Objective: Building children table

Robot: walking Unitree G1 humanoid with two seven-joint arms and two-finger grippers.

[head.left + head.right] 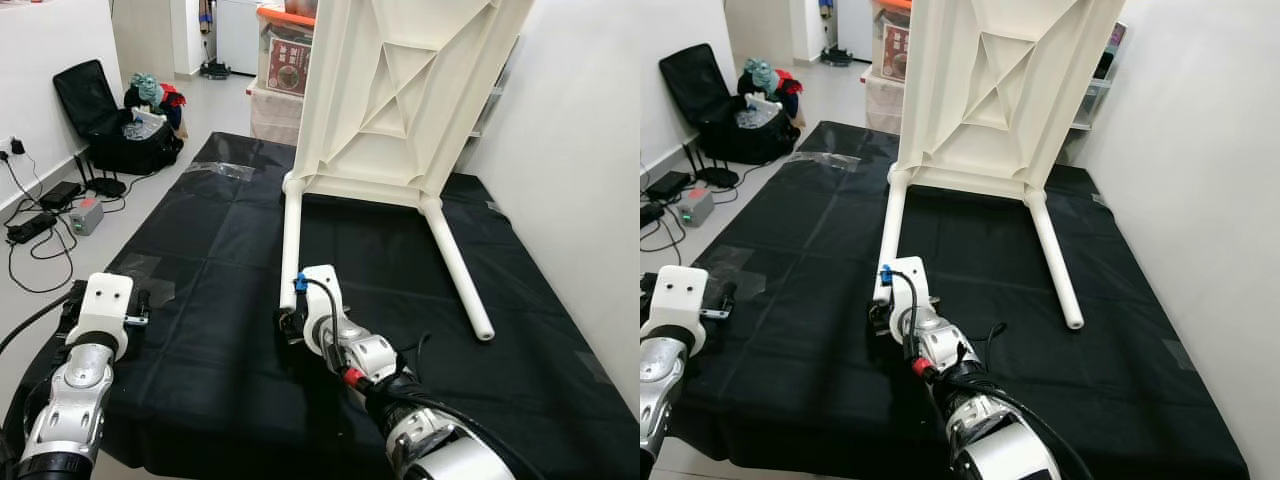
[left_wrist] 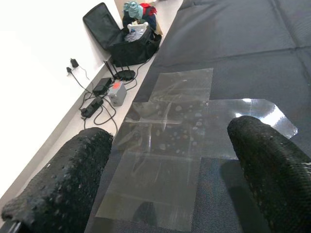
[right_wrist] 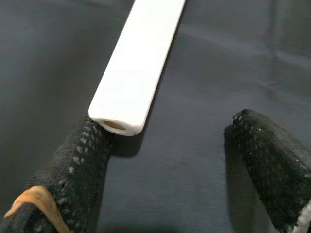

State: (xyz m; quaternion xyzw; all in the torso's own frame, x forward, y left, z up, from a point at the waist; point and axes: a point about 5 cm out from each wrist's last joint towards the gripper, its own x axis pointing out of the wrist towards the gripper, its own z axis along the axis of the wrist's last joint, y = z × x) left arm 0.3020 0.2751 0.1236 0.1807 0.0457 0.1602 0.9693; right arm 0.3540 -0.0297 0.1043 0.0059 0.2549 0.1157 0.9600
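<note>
walls: plain white (image 1: 590,150) on both sides | floor: pale grey (image 1: 200,110) | table: under a black cloth (image 1: 200,250) patched with clear tape (image 2: 170,145) | left wall: open black suitcase (image 1: 110,125) with clothes, cables and adapters (image 1: 45,215) | back: stacked storage boxes (image 1: 280,75) | light: bright, even
</note>
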